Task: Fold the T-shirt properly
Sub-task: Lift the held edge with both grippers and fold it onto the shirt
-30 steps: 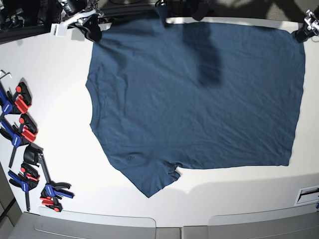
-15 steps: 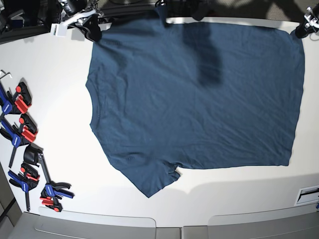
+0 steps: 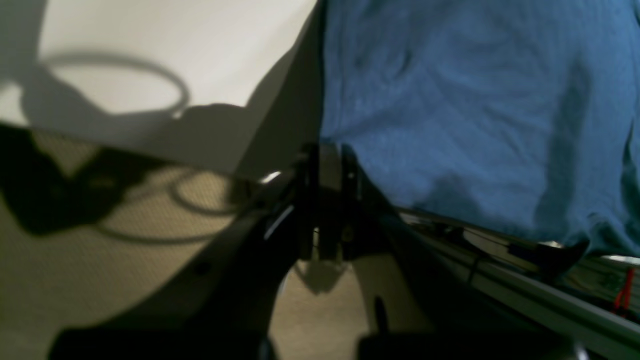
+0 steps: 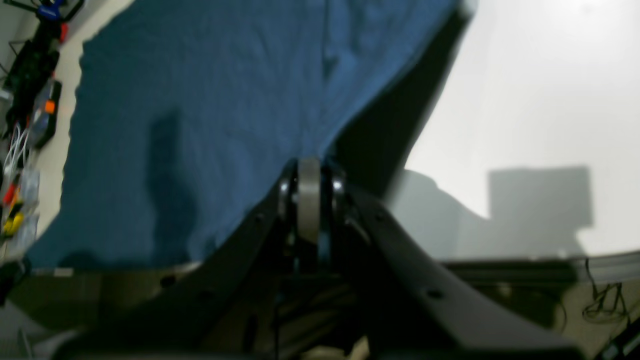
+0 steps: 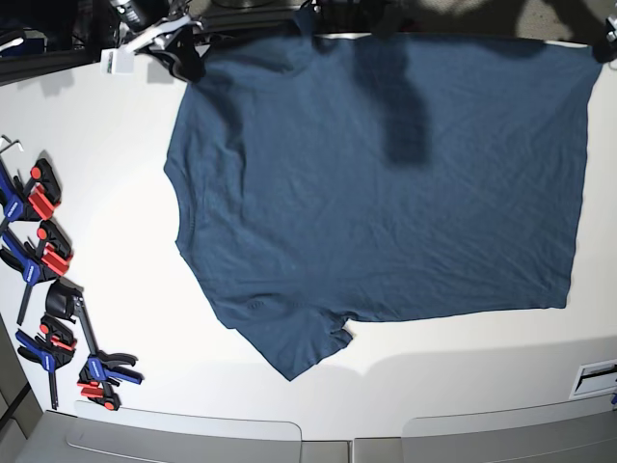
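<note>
Base view is showing the dark navy-blue cotton T-shirt (image 5: 386,183) lying flat on the white worktop (image 5: 106,174), its far edge at 12 o'clock. The left tool (image 3: 327,165) is pinching one shirt corner closed; the right tool (image 4: 309,182) is clamping another. Blue-and-red clamps (image 5: 43,260) are lying at 9 o'clock.

Lighting bright and even from above; wrist views soft and dim.

Base view: sharp, well exposed, the white table (image 5: 116,193) close to glare; a dark blurred shadow falls across the upper part of the T-shirt (image 5: 386,193), a broad soft shadow lies along the near table edge, and straight edges bow toward the corners. Left wrist view: dim, blurred throughout, with looped shadows on the table (image 3: 150,30). Right wrist view: blurred, table (image 4: 550,75) washed out, a squarish shadow on it.
</note>
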Robot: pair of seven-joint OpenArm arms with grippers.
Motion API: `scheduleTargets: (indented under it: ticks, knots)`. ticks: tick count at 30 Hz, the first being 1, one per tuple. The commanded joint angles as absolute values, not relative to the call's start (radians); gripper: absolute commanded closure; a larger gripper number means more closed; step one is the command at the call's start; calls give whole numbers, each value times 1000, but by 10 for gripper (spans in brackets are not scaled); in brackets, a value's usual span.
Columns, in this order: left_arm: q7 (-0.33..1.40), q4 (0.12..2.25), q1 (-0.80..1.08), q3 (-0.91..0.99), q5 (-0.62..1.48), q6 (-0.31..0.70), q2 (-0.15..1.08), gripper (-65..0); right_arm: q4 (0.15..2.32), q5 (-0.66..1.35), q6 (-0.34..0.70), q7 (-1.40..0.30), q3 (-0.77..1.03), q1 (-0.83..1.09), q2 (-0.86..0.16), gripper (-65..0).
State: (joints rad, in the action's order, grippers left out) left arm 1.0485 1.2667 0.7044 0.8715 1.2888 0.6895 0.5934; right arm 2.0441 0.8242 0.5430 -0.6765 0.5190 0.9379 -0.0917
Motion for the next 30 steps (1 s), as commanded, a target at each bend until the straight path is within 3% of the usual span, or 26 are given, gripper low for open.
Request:
scheduleTargets:
  ticks: [1,13,26,30]
  knots:
    - [1048,1285,715,889,1311,698,613,0,2063,846,554,-661,524,960,-97,0]
    - [1035,1323,699,889,1314,698,628,0,2202,810,554,-663,525,1014,-97,0]
    - [1017,1344,527,889,1309,698,648,0,2208,650,539,-627,524,802,-97,0]
    - [1016,1343,466,889,1272,698,649,0,2194,593,490,-620,524,741,-97,0]
